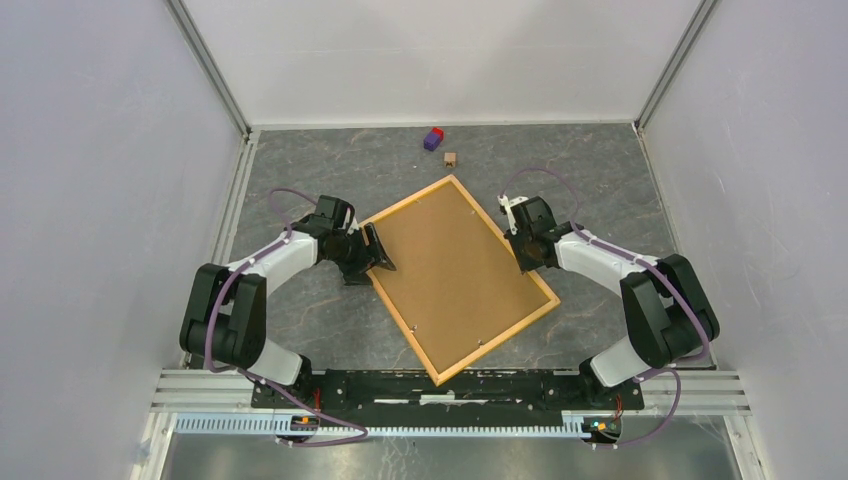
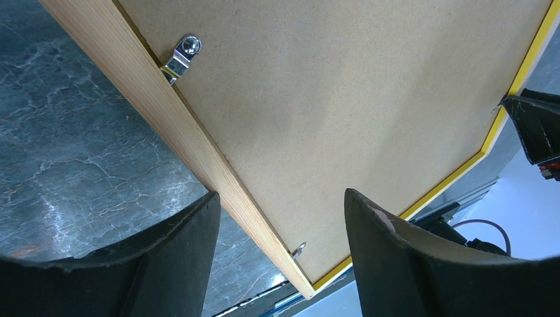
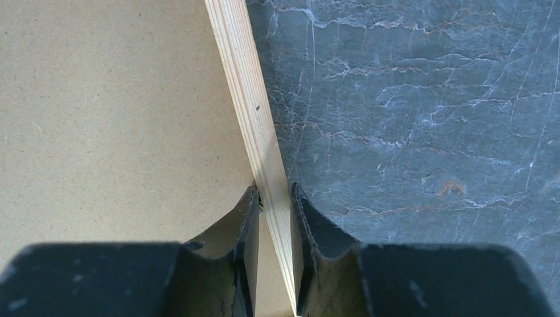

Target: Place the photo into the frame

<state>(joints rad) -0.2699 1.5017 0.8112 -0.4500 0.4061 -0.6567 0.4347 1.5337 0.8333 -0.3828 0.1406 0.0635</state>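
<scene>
The frame, orange-yellow wood, lies back side up and askew in the middle of the table. The brown backing board fills it. The photo is hidden. My left gripper is open at the frame's left long edge. In the left wrist view its fingers straddle the wooden edge and the board without touching them. My right gripper is at the right long edge. In the right wrist view it is shut on the thin wooden rail, beside the board.
A purple and red block and a small brown block lie near the back wall. A metal clip sits on the frame's left rail. White walls enclose the dark marbled table. The mounting rail runs along the near edge.
</scene>
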